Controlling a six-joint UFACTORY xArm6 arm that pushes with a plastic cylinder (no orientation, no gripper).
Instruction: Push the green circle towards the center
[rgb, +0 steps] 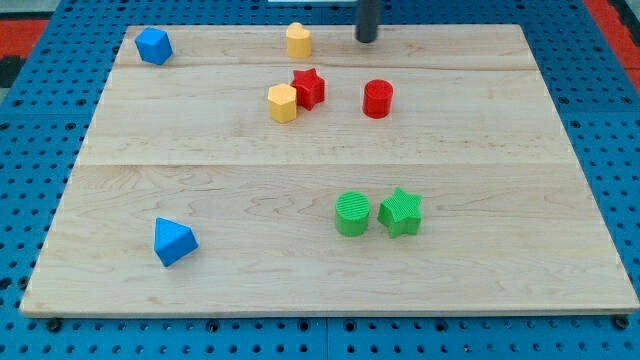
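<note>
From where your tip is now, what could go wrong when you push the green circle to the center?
1. The green star sits close to the green circle on the view's right, so a push from that side would probably drag it along.
2. My tip is at the view's top; a straight path down passes close to the red cylinder and may knock it.
3. Overshoot could hit the yellow block and red star.

my tip (367, 40) top edge | green circle (352, 214) close to green star (401, 211)
</note>
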